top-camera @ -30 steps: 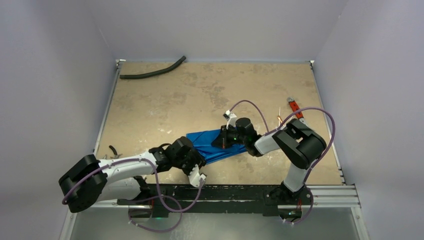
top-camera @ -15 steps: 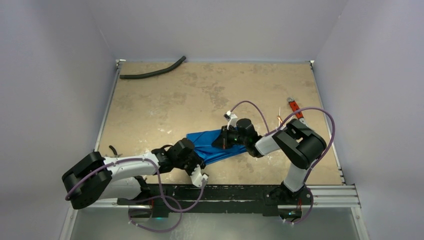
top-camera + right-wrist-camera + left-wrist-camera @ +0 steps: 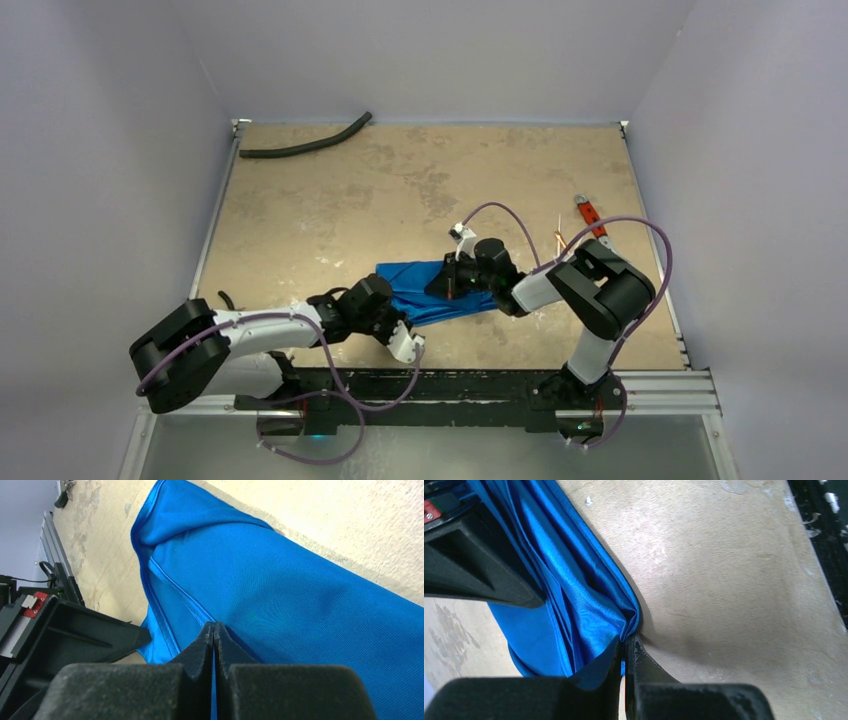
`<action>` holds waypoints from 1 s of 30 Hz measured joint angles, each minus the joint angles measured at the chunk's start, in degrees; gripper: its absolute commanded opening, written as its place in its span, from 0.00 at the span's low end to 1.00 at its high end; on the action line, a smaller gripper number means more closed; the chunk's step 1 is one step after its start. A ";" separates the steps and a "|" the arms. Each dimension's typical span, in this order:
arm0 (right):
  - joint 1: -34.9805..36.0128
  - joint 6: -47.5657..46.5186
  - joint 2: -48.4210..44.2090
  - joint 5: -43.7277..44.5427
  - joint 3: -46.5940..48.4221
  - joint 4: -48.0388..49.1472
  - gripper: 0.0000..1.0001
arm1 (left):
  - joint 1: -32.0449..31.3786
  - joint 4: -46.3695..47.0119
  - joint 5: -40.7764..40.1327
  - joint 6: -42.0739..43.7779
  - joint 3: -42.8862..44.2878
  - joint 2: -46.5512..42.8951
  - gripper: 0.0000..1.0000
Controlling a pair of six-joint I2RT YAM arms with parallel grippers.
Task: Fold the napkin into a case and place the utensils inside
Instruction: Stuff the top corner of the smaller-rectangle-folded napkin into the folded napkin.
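Lying bunched on the table (image 3: pixel 330 200) near its front edge, the napkin (image 3: pixel 428 296) is pinched from both sides: a folded corner is clamped by the left gripper (image 3: pixel 626 652), and the right part is clenched by the right gripper (image 3: pixel 214 630).

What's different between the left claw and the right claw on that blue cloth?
The left gripper pinches the napkin at its near edge, where the cloth bunches into pleats; the right gripper pinches it toward the far edge, on smoother cloth. Both arms are sharply bent at the elbow. Both are shut on the same napkin.
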 measured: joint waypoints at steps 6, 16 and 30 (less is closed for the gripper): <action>0.00 -1.20 -1.92 -0.07 -0.83 -0.83 0.00 | 0.00 1.25 -1.40 -1.97 1.42 0.20 0.00; 0.52 -2.89 -1.99 0.04 -0.83 -2.08 0.00 | 0.00 1.66 -1.40 -1.84 2.40 -3.19 0.00; 1.88 -4.24 -1.99 1.03 -1.11 -1.81 0.00 | 0.00 4.94 -3.96 -5.11 2.40 -0.63 0.29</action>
